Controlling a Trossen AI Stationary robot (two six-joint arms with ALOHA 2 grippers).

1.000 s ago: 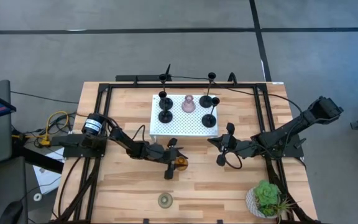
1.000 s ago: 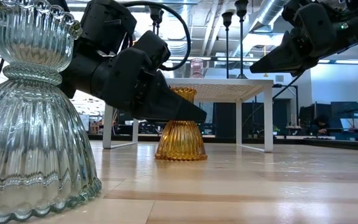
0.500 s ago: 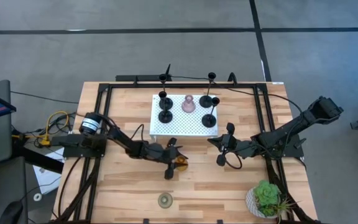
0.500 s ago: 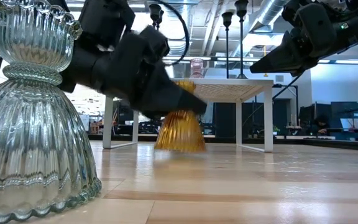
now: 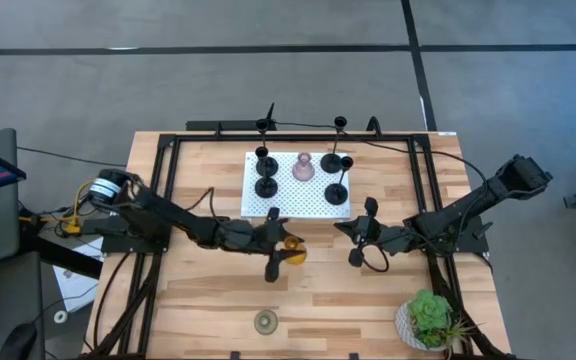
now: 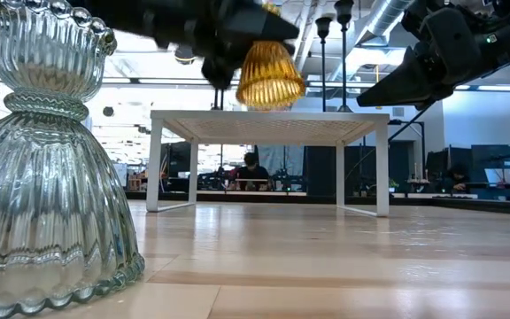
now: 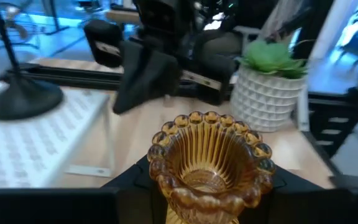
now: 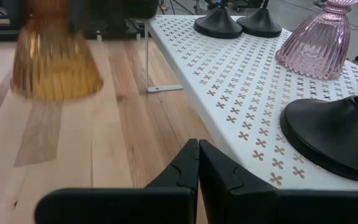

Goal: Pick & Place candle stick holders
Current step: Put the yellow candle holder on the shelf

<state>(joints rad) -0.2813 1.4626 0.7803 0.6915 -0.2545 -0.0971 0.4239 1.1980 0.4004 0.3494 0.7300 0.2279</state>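
**Amber Holder Lifted Off the Table**

Lifted up since a second ago, the amber holder (image 6: pixel 271 75) is now seen at the top middle of the low view, clamped at its neck by the left gripper (image 5: pixel 276 246). It looks like glass: hard, slippery, easily broken. The narrow neck seems the safest spot to hold. The right gripper (image 5: pixel 360 241) is kept shut at center right.

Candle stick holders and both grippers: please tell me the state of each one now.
amber holder: lifted off the table, held by the left gripper
pink holder: upright on the white platform
black holders: upright on the platform
clear holder: upright on the table
right gripper: shut, empty, beside the platform
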